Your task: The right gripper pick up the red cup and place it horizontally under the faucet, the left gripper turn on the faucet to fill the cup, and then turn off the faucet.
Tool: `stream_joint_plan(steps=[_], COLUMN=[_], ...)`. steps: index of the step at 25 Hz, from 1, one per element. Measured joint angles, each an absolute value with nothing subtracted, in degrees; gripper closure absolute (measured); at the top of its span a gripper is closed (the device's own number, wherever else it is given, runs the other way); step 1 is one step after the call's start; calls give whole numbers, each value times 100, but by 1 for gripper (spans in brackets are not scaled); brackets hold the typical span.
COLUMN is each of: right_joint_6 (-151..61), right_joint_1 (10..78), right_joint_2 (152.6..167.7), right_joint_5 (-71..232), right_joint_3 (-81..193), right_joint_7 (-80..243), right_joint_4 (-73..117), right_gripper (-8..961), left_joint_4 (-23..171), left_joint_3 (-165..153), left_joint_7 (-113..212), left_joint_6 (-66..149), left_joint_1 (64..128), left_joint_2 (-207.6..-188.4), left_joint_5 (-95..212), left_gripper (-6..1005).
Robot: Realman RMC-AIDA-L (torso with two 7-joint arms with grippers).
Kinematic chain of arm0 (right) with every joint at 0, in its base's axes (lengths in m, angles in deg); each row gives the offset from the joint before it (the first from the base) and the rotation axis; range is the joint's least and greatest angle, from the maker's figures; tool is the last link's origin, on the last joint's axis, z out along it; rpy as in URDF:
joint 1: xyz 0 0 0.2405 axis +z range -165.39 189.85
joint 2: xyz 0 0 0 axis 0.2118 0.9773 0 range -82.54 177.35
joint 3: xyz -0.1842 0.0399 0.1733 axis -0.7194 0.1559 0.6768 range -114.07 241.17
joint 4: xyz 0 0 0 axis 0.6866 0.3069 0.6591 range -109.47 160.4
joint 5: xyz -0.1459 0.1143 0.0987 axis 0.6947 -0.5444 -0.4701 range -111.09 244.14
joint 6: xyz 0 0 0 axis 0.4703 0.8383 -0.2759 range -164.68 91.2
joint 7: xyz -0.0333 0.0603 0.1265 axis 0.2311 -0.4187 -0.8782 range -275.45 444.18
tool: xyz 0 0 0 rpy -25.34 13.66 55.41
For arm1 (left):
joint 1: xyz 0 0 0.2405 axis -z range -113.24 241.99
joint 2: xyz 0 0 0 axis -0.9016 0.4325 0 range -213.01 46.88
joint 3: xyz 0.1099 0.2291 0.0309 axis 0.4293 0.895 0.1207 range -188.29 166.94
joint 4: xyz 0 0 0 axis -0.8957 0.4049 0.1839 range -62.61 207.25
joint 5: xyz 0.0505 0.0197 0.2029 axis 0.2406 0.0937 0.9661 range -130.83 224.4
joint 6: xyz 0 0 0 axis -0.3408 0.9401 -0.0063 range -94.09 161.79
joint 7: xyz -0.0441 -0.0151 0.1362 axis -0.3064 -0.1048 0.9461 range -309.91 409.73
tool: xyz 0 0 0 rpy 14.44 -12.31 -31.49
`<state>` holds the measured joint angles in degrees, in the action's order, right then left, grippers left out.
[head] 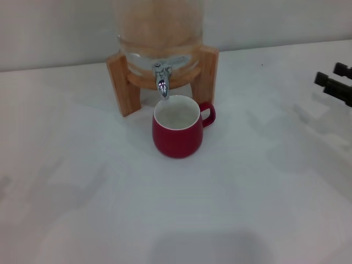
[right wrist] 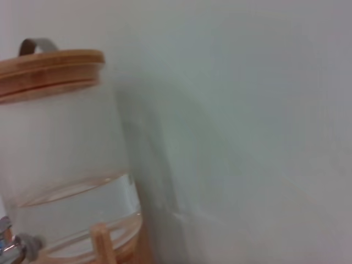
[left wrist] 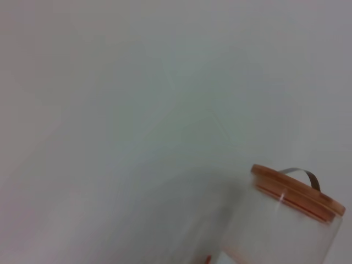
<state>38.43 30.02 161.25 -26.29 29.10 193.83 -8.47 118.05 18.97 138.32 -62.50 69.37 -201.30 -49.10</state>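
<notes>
The red cup (head: 177, 131) stands upright on the white table, its white inside open to the top and its loop handle pointing right. It sits directly below the spout of the chrome faucet (head: 162, 77), which is fixed to the front of the glass jar (head: 159, 33). No stream shows from the spout. My right gripper (head: 329, 75) is at the far right edge of the head view, well away from the cup, open with nothing between its black fingers. In the right wrist view a bit of the faucet (right wrist: 10, 246) shows. My left gripper is out of view.
The jar rests on a wooden stand (head: 119, 83) at the back of the table, close to the wall. Its wooden lid (left wrist: 297, 190) with a metal handle shows in the left wrist view, and the jar (right wrist: 60, 165) holds water low down.
</notes>
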Motion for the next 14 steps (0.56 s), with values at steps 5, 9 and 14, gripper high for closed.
stream_joint_plan(steps=[5,9,14], right_joint_6=[3881,3890,3869], right_joint_1=[2851,2820,2825], right_joint_2=[16172,16202,16208], right_joint_5=[-2577,-2575,-2574], right_joint_3=[2938,2950,2935], right_joint_7=[19207,19204,19250], right_joint_4=[-971,-997,-978], right_gripper=[280,282,284], left_joint_4=[11774,11759,11749], left_joint_3=[1652,1602,1598], left_joint_7=[13818,13804,13786], left_joint_6=[-6272,-6274,-6271], left_joint_1=[6936,6945,6927], left_joint_2=[-20129,-20146,-20157], left_joint_5=[-4911,-4906,-4896], left_gripper=[113,113,113])
